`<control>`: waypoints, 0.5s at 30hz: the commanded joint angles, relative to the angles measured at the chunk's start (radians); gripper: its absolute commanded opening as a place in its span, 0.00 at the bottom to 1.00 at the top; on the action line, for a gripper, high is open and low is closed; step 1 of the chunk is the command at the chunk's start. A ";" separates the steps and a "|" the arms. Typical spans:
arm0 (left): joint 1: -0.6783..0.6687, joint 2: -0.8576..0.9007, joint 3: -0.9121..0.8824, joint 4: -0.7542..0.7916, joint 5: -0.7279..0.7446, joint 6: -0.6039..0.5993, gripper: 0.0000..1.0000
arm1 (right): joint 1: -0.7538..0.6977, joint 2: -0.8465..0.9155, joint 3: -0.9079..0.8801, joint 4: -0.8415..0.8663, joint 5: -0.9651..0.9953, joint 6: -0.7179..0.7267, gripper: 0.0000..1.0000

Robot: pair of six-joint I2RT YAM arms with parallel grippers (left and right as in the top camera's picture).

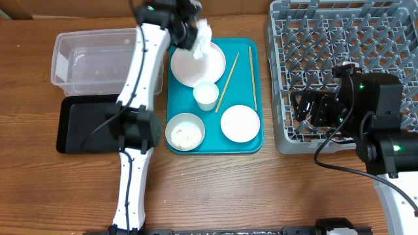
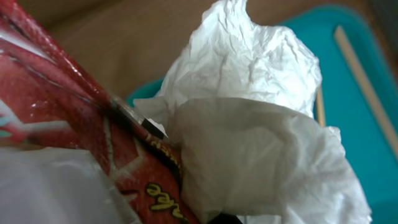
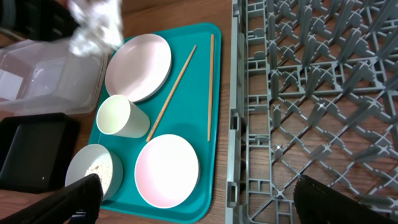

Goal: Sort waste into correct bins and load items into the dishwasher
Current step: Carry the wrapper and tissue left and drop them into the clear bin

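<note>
Since the left gripper (image 1: 189, 31) is clamped on the crumpled napkin (image 1: 204, 34) above the far edge of the teal tray (image 1: 239, 72), the coming move, as I judge it, turns on where the bins lie: both sit to this arm's left. The clear tub (image 1: 62, 65) is level with the gripper, its long side running left to right, and the black tray (image 1: 78, 127) lies just beside it, nearer the robot. The left arm is far closer to them than the right. In the left wrist view the red wrapper (image 2: 56, 106) presses against the napkin, but I cannot tell whether it is pinched too. The right gripper (image 1: 305, 109) hangs wide and holds nothing over the near left part of the dish rack (image 1: 326, 46). Counted: one napkin, one wrapper, two bins, one rack. On the teal tray are one plate (image 1: 198, 65), one saucer (image 1: 240, 123), one cup (image 1: 206, 95), one bowl (image 1: 185, 132) with rice grains, and two chopsticks (image 1: 227, 81) pointing roughly away from the robot.
</note>
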 commanded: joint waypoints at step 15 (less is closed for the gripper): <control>0.253 -0.077 -0.191 -0.052 -0.230 -0.362 0.15 | 0.008 -0.001 0.022 -0.011 -0.006 0.000 1.00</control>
